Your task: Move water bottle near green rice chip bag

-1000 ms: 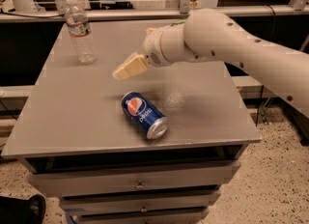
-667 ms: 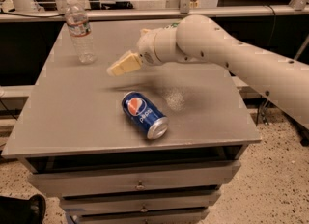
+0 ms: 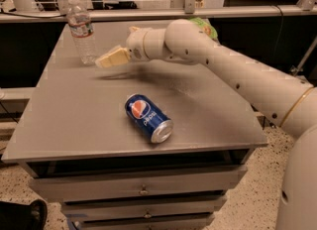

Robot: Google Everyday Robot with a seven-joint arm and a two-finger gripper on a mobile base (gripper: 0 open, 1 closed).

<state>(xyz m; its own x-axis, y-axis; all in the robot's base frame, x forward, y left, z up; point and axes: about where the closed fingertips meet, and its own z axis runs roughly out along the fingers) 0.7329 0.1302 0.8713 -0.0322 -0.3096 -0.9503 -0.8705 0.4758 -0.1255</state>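
The water bottle (image 3: 81, 29) is a clear ribbed plastic bottle with a white cap and a white-red label. It stands upright at the table's far left corner. The green rice chip bag (image 3: 207, 26) shows only as a light green sliver at the far right of the table, mostly hidden behind my arm. My gripper (image 3: 108, 59) hovers above the table just right of the bottle's base, close to it and holding nothing.
A blue Pepsi can (image 3: 148, 117) lies on its side near the front middle of the grey table (image 3: 59, 125). Drawers (image 3: 143, 189) sit under the tabletop. A metal rail (image 3: 148, 13) runs behind the table. My arm (image 3: 237, 80) spans the right side.
My gripper has moved left across the table towards the water bottle. The bottle and the can have not moved.
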